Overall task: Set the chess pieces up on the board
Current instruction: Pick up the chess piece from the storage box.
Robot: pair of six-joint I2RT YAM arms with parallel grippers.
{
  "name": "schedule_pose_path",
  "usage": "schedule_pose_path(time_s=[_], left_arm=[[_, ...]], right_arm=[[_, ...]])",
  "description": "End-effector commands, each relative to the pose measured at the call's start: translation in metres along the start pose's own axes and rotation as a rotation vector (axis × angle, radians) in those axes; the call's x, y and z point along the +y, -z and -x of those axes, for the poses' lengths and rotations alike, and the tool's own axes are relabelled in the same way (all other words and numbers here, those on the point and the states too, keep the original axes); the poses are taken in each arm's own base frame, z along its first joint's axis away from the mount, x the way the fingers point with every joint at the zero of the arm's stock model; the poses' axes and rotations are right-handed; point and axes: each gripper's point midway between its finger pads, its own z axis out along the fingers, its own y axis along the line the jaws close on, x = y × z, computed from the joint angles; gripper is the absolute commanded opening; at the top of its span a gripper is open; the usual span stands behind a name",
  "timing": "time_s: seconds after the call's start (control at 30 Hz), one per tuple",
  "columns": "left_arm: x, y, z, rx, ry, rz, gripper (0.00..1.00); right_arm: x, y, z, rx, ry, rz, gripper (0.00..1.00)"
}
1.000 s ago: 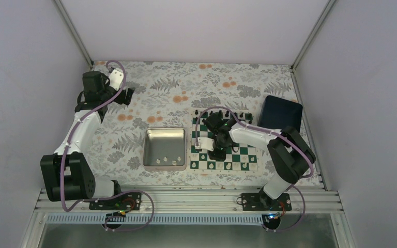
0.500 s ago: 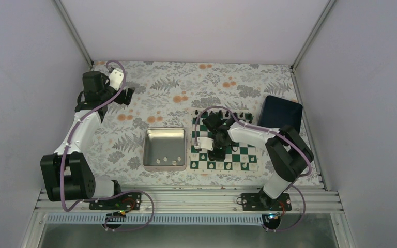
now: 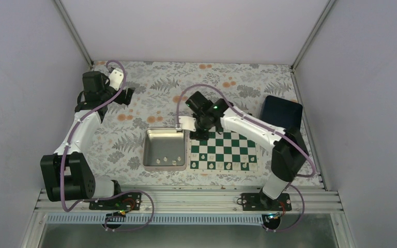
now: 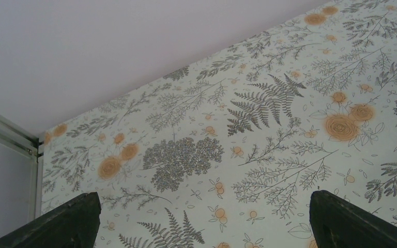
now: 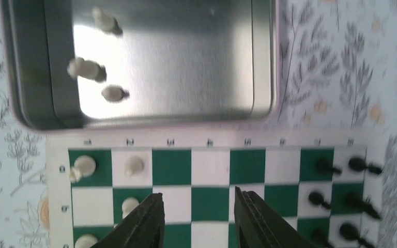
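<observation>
The green-and-white board (image 3: 236,146) lies right of centre. My right gripper (image 3: 201,134) hovers over the middle of its left edge, beside the tray. In the right wrist view this gripper (image 5: 198,194) is open above bare squares of the board (image 5: 210,168), with nothing between its fingers. Cream-white chess pieces (image 5: 85,165) stand on the squares at left, black ones (image 5: 323,166) at right. Four more white pieces (image 5: 85,68) lie in the tray. White pieces (image 3: 228,165) line the board's near row. My left gripper (image 3: 126,95) is far off at the back left, open (image 4: 205,195) over the patterned cloth.
The silver metal tray (image 3: 147,150) sits just left of the board, its rim (image 5: 31,103) close to the board's edge. A dark blue box (image 3: 281,111) stands at the board's far right. Walls close in the table on three sides.
My right gripper has opened and moved from the near left part of the board up to the middle of its left edge, toward the tray. The left arm has not moved.
</observation>
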Motion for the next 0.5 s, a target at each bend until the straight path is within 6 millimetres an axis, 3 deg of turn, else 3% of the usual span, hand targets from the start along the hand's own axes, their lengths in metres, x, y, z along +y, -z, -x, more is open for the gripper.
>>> schedule_pose_path(time_s=[0.0, 0.1, 0.23, 0.3, 0.47], left_arm=[[0.001, 0.008, 0.014, -0.038, -0.020, 0.007, 1.00], [0.001, 0.008, 0.014, -0.038, -0.020, 0.006, 1.00], [0.001, 0.008, 0.014, -0.040, -0.020, 0.001, 1.00], [0.000, 0.008, 0.014, -0.041, -0.022, 0.000, 1.00], [0.001, 0.008, 0.013, -0.041, -0.024, 0.001, 1.00]], right_arm=[[0.018, -0.015, 0.039, 0.017, 0.104, 0.038, 0.38], [0.040, -0.030, 0.070, 0.007, 0.188, 0.063, 0.40], [0.054, -0.052, 0.097, -0.002, 0.250, 0.082, 0.40], [0.058, -0.062, 0.105, -0.002, 0.272, 0.092, 0.41], [0.075, -0.085, 0.103, 0.039, 0.321, 0.152, 0.41]])
